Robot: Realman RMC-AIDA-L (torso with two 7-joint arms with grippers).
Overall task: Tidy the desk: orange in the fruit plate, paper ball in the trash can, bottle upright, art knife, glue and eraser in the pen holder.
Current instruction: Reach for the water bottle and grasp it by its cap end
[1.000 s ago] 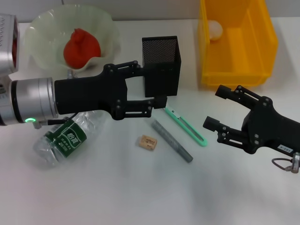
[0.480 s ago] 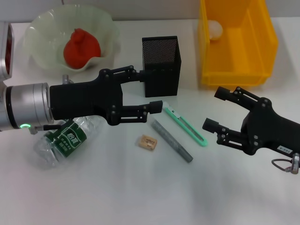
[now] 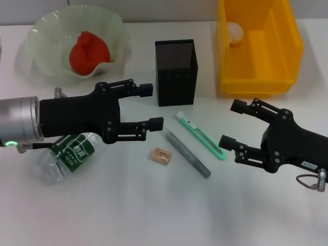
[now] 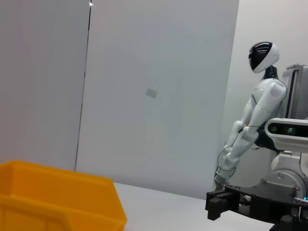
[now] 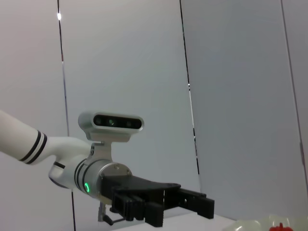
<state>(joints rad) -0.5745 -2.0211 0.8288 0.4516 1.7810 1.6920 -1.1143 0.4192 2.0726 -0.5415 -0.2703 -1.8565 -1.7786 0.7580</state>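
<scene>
Head view: at 8 o'clock the bottle [image 3: 66, 154] lies flat on the desk [image 3: 154, 215], under the left end effector [image 3: 148, 105] (spread wide). The right end effector [image 3: 233, 125], also spread, is seen at 4 o'clock. Gripping mid-body is advised before the bottle is tipped upright.

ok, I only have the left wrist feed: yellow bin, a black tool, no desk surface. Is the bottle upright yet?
Observer: No. The bottle lies on its side on the desk, partly hidden by the open left tool.
Operator: Anything in the pen holder?
Observer: Can't see inside it, but the art knife, glue stick and eraser all lie on the desk in front of the pen holder.
Operator: And that black tool in my feed?
Observer: It's the right tool, open and holding nothing, just right of the art knife.
</scene>
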